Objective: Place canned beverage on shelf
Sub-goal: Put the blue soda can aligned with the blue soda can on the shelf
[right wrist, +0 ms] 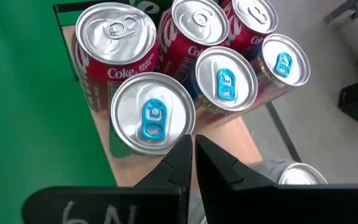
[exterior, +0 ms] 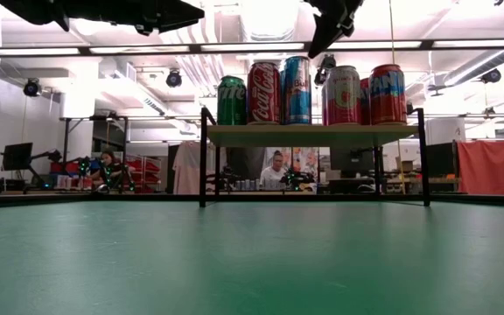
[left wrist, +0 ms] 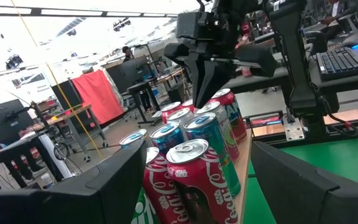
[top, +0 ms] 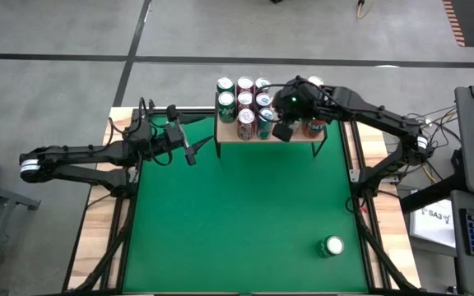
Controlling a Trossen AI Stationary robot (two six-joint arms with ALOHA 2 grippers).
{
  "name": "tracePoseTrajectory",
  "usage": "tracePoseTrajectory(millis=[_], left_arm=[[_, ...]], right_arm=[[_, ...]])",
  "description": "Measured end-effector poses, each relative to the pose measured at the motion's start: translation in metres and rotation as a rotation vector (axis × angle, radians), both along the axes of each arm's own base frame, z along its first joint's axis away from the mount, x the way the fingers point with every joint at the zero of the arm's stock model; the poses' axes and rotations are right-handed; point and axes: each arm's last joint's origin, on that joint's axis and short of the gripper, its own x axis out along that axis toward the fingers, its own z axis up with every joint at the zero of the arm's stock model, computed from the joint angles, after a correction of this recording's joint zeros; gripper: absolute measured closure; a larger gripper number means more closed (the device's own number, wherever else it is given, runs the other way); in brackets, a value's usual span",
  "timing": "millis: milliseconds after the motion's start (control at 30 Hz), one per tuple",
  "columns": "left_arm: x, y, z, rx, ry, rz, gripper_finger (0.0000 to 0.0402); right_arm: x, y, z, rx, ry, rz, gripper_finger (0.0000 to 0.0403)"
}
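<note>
Cans point(top: 245, 103) fill shelf point(top: 303, 136); right pincer point(right wrist: 193, 146) closed above, left pincer point(top: 189, 154) apart.

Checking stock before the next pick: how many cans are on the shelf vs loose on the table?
Cans visible on the shelf: at least 11 (the right arm may hide more)
Loose can on the green table: 1
Total: at least 12 visible
</note>
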Motion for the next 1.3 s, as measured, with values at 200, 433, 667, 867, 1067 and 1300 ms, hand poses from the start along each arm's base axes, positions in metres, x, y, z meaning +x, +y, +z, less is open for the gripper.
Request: tracePoseTrajectory(millis=[200,433,667,867,1067,1300], left_arm=[[0.0,0.0,0.0,0.0,0.0,0.0,0.0128],[0.0,0.0,0.0,0.0,0.0,0.0,0.0128],[0.0,0.0,0.0,0.0,0.0,0.0,0.0128],[0.0,0.0,0.0,0.0,0.0,0.0,0.0128],[0.0,0.0,0.0,0.0,0.0,0.0,0.0128],[0.0,0.0,0.0,0.0,0.0,0.0,0.0128]], right_arm=[[0.003,-0.001,-0.003,-0.011,-0.017,0.004,0.0391],[0.004,-0.002,-0.004,-0.019,-0.016,0.012,0.0391],[0.006,-0.002,-0.009,-0.019,-0.006,0.016,0.039],[0.008,-0.003,-0.012,-0.038,-0.007,0.033,0.039],[0.008,-0.003,-0.012,-0.053,-0.002,0.049,0.039],[0.011,-0.004,-0.01,-0.084,-0.019,0.071,0.039]])
